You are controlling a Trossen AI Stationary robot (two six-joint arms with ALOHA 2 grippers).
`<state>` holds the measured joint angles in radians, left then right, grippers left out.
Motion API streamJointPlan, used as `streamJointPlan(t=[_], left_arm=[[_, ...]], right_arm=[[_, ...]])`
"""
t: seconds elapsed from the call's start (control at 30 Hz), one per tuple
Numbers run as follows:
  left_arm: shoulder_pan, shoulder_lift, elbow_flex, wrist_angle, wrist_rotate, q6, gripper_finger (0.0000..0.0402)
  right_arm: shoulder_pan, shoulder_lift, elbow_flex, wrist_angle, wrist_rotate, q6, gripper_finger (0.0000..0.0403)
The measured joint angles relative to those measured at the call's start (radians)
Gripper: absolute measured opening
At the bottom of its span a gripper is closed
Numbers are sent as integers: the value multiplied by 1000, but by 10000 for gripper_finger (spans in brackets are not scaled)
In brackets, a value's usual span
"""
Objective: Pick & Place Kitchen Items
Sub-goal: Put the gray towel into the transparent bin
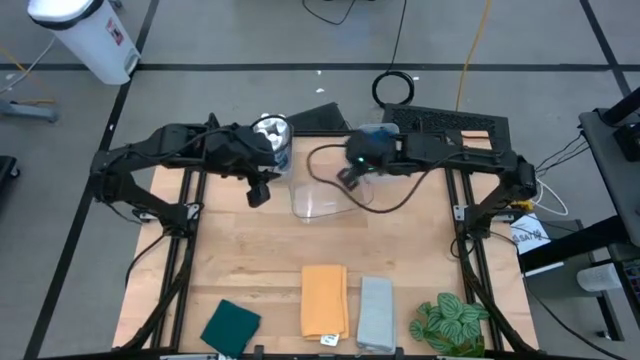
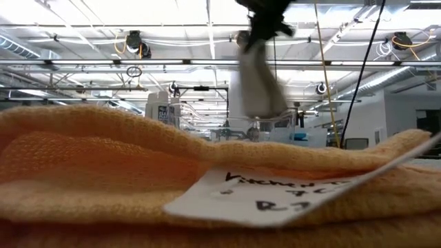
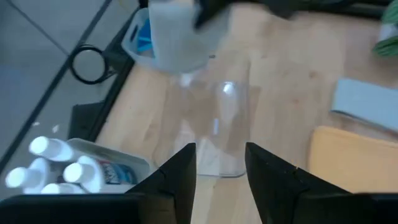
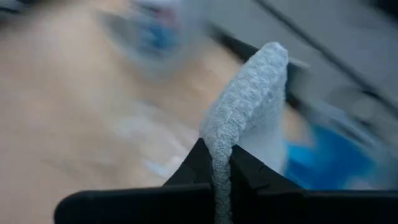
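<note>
Four cloths show: one orange cloth (image 1: pixel 324 300), one dark green cloth (image 1: pixel 231 325), one grey cloth (image 1: pixel 376 312) flat on the table, and another grey cloth (image 4: pixel 247 118) pinched in a gripper. At least four white bottles (image 3: pixel 55 168) stand together. One plant (image 1: pixel 450 322). Three clear bins (image 1: pixel 318 190).
</note>
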<state>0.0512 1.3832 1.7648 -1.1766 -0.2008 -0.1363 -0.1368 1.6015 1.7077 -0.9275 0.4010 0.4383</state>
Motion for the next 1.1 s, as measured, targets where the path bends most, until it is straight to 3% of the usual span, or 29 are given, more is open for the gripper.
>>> streamJointPlan(t=[0.13, 0.27, 0.4, 0.67, 1.1], left_arm=[[2, 6, 0, -5, -48, 2, 143], [5, 9, 0, -20, -55, -11, 143], [4, -10, 0, -28, -54, -33, 143], [4, -30, 0, -33, -54, -66, 143], [4, -29, 0, -42, -56, -76, 143]], right_arm=[[34, -4, -11, 423, -232, -85, 0], [66, 18, -144, 859, -276, -28, 0], [64, 111, -313, 1120, -327, 64, 0], [29, 184, -406, 1128, -295, 122, 0], [63, 108, -409, 921, -112, 19, 0]])
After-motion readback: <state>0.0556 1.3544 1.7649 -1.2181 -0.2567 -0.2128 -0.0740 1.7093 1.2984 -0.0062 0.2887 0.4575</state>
